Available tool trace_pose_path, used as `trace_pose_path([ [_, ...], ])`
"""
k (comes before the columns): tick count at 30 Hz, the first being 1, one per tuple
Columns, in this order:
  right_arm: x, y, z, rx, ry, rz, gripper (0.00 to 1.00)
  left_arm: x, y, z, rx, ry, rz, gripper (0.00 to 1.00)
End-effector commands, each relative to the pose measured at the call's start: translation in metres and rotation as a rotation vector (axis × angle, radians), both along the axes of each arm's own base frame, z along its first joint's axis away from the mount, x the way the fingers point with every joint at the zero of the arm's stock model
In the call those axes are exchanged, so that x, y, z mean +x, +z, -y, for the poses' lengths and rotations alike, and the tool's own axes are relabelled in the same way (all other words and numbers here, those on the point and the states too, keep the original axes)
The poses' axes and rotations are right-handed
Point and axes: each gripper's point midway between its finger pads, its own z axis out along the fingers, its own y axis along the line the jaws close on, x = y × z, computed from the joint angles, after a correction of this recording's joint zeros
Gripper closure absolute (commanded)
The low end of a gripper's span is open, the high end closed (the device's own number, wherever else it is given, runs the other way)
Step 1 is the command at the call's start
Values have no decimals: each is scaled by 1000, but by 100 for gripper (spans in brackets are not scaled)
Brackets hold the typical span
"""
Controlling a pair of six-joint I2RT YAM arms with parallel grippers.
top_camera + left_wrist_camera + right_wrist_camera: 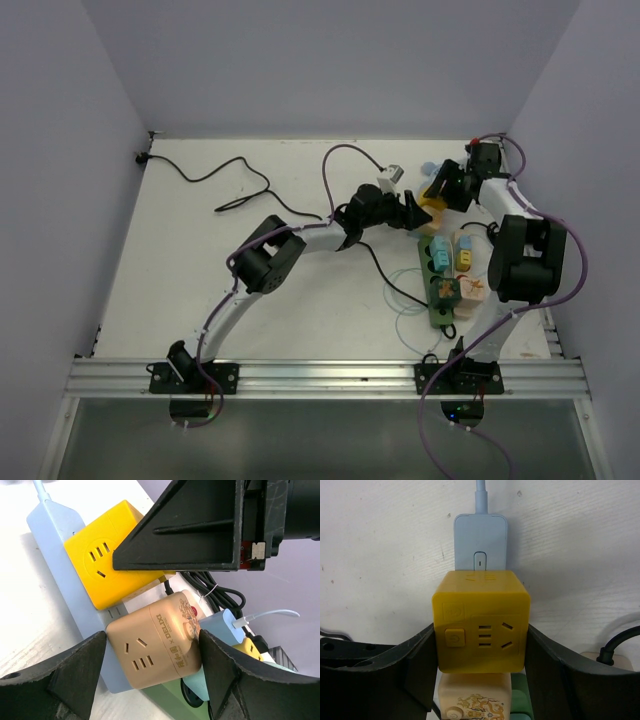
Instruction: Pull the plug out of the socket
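Our right gripper (479, 635) holds the yellow cube (480, 605) on the blue strip (480, 535). Our left gripper (152, 646) straddles the beige cube (145, 657) just beside it, but we cannot tell whether it grips. The green socket (437, 315) lies on the desk (330, 320) beside the right arm.

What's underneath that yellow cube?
A light blue strip lies under the yellow cube. The strip's end, with a button and cord, sticks out beyond the cube. The cube covers the spot where the two join, so no prongs or outlet can be seen.
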Motion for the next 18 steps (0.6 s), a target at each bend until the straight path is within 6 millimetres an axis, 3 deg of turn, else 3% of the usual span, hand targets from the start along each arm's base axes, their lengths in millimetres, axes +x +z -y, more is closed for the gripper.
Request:
trace_pose_path([
  [1,18,40,16,-12,-15,133,88,-12,-74,-27,182,13,-103,23],
  [7,13,47,26,-111,-50,90,91,-12,-82,-30,195,24,-104,26],
  [10,12,50,23,-194,-50,52,91,-10,-82,-29,199,29,-94,27],
  [11,11,50,12,-212,-20,46,91,-10,-85,-29,215,30,-93,28],
  [12,11,49,17,-260,-45,32,91,-8,-84,-27,218,35,-86,29],
  [18,10,52,5,-318,-38,-16,91,-10,-93,-21,301,43,-53,30],
])
